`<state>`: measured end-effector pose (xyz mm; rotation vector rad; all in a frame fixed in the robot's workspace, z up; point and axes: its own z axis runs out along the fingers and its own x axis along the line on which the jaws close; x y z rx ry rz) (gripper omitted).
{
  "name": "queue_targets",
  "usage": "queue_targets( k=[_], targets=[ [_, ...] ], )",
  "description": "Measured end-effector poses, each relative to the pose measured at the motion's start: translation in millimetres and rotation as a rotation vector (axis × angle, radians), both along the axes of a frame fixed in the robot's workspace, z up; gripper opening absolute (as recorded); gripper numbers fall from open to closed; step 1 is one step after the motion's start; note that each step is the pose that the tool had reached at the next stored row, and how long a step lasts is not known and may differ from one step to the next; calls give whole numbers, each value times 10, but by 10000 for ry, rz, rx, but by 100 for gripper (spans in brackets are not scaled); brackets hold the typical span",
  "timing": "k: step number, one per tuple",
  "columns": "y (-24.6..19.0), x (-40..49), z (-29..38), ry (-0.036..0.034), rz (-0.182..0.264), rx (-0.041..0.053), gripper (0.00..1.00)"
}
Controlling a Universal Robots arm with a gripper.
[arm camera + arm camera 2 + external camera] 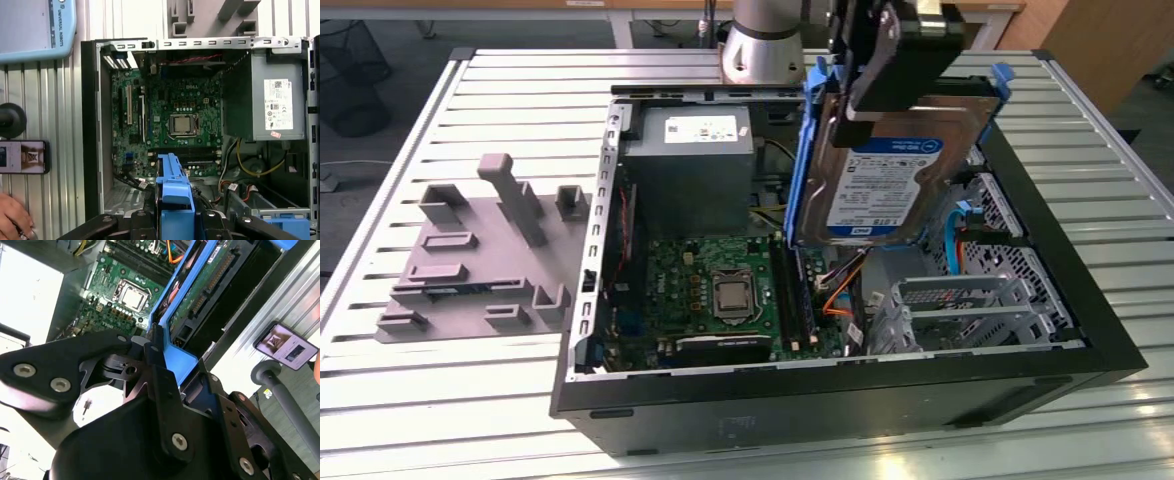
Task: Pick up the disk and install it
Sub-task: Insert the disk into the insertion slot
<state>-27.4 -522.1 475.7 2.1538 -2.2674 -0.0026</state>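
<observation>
Grey metal slats are seen across the desk [440,400], on which the open case [854,395] is laid. Above it the disk [881,170] is hung on edge, clamped by the part-open gripper [891,100]. Carrying is judged in hand; for seating, its rails must be squared to the bay [961,300] below the gripper, hemmed by cables [847,280].

Gripper [875,104] clamps disk [887,188] by top edge, disk near-upright above open computer case [827,392].
</observation>
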Motion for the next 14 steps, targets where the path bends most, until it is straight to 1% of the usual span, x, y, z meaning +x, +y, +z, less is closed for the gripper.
queue_targets(
  k=[1,3,5,8,11,14],
  targets=[
    [-6,13,0,1,1,-2,36],
    [-40,14,-6,-31,0,16,36],
    [-87,14,-15,-63,0,45,36],
    [-169,23,-40,-70,0,65,36],
    [-207,93,-63,-70,0,65,36],
    [-224,210,-81,-69,0,64,36]
  ],
)
